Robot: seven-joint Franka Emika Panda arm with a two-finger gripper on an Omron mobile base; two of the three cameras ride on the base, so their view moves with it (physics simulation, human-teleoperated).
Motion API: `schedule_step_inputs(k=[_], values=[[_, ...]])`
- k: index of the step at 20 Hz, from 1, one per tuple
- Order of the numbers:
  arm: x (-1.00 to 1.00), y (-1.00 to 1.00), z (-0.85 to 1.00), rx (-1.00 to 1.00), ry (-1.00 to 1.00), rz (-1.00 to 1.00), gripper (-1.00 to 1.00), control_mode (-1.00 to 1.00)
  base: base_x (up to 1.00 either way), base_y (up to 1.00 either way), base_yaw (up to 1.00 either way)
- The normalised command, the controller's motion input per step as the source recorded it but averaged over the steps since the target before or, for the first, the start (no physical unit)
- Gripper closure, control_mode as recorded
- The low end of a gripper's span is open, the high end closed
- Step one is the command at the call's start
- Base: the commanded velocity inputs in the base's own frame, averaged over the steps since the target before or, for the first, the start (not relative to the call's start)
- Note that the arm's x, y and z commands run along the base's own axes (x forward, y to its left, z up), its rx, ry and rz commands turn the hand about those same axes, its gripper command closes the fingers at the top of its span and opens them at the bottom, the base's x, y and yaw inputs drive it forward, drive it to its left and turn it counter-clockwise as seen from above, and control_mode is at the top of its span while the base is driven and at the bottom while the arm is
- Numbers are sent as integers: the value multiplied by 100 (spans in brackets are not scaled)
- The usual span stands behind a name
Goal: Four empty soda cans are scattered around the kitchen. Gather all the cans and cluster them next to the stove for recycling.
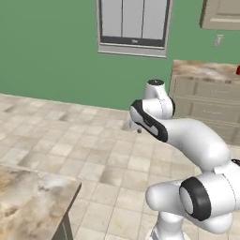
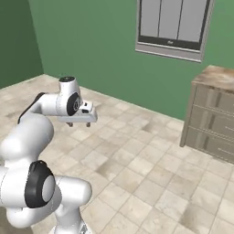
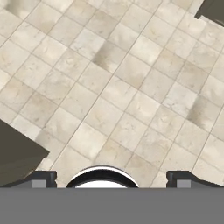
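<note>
Left base view: arm folded over bare tiled floor (image 1: 70, 140), hand pointing down behind the forearm, jaws not readable here. Far right, a drawer cabinet (image 1: 206, 105) with a marble top; at the very right edge of that top a small red patch (image 1: 238, 70), likely a soda can, mostly cut off by the frame, so not certain. Near left, the corner of a marble counter (image 1: 33, 201). Window (image 1: 133, 26) on the green far wall. Risk: if the base drives on toward the cabinet with the arm this low, elbow or hand could clip the cabinet front or the near counter corner.

Right base view: gripper (image 2: 77, 122) hangs over the floor on the left, well apart from the cabinet at right. Fingers look spread, nothing between them. Cabinet top shows bare where it is in frame. Risk: can sits high relative to the hand; reaching from too far out would likely nudge it over or roll it off the edge.

Hand view: both finger tips (image 3: 43, 179) at the bottom edge, wide apart, released, holding nothing. Floor tiles below, dark edges at far right and near left. Stove not located from here, so drop-off spot is unconfirmed; risk of misjudging the red patch and approaching the wrong thing
</note>
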Motion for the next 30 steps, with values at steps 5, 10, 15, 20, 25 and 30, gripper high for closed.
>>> schedule_step_inputs(k=[5,10,15,20,25,30], values=[[0,0,0,0,0,0,-100,100,12,-23,-40],[0,0,0,0,0,0,-100,100,4,-27,-42],[0,0,0,0,0,0,-100,100,6,-29,-40],[0,0,0,0,0,0,-100,100,24,-32,-33],[0,0,0,0,0,0,-100,100,35,-29,-26],[0,0,0,0,0,0,-100,100,48,-37,-21]])
